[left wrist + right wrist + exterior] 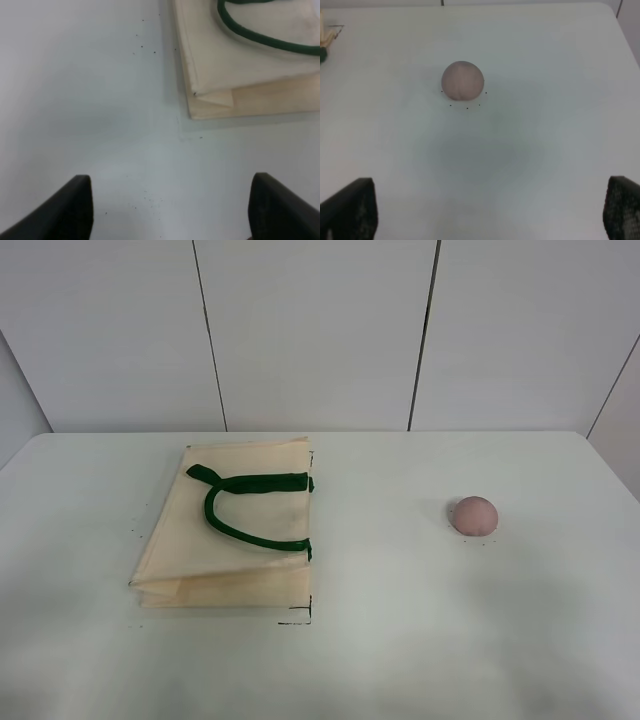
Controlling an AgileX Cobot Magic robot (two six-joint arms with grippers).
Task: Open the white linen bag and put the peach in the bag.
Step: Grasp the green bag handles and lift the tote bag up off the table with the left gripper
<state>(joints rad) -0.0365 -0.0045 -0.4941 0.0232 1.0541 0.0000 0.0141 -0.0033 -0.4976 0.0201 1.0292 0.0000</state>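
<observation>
Left end effector (172, 202) and right end effector (487, 210) gape empty; limp light bag (230, 550) lies flat on tabletop (400, 640), pinch green handle (260, 482); peach (474, 515) well apart, round, may roll, grip its middle.

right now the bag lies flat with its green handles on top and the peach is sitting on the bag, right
Not quite. The peach is not on the white linen bag; it sits on the bare table, well apart from it, as the exterior high view shows. The bag does lie flat with its green handles on top.
</observation>
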